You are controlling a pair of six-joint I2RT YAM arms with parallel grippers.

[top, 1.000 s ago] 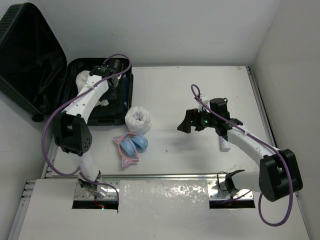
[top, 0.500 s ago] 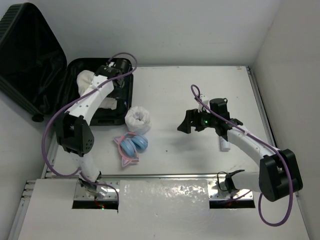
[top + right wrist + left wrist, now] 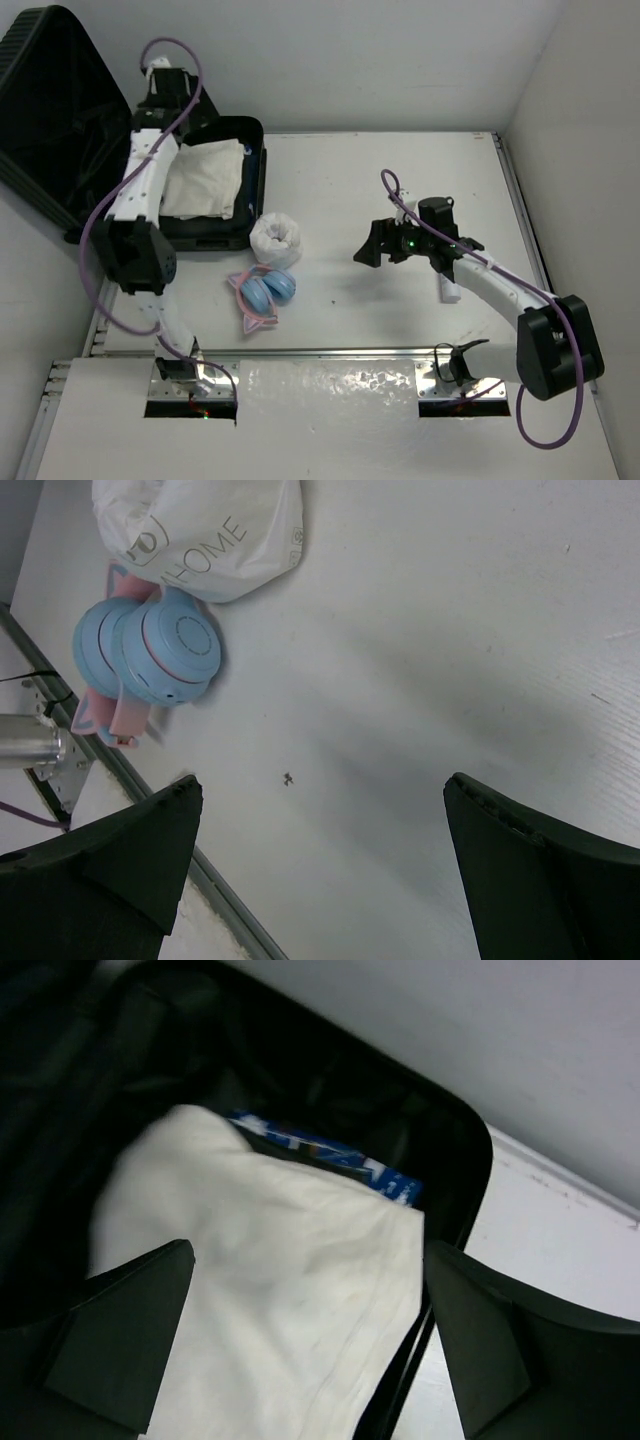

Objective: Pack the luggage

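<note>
Luggage [image 3: 55, 110] stands at the far left corner of the table [image 3: 400, 170], opened wide: its ribbed lid leans back against the left wall, and its shallow lower half lies flat on the tabletop with the rounded rim turned toward the middle. A folded white cloth [image 3: 205, 178] fills most of that lower half. In the left wrist view the same cloth [image 3: 270, 1290] covers a blue printed item [image 3: 330, 1155], of which only a strip shows at the far edge, close to the dark wall of the luggage [image 3: 330, 1080].

The left gripper [image 3: 178, 100] hangs above the far end of the open case, near the hinge line. Its wrist view shows the left gripper [image 3: 308, 1260] with both fingers spread wide and nothing between them; the cloth lies below, apart from the fingers.

The right gripper [image 3: 372, 245] hovers over bare tabletop right of centre, pointing left. In its wrist view the right gripper [image 3: 320, 785] also has its fingers far apart and holds nothing.

Two loose items lie between the arms. A white bag [image 3: 275, 240] sits just beside the near right corner of the case; the right wrist view shows grey lettering on the bag [image 3: 200, 525]. Blue and pink headphones [image 3: 265, 295] lie just in front of it, touching or nearly touching the bag [image 3: 150, 650]. A small white object [image 3: 449, 290] lies on the table under the right forearm.
</note>
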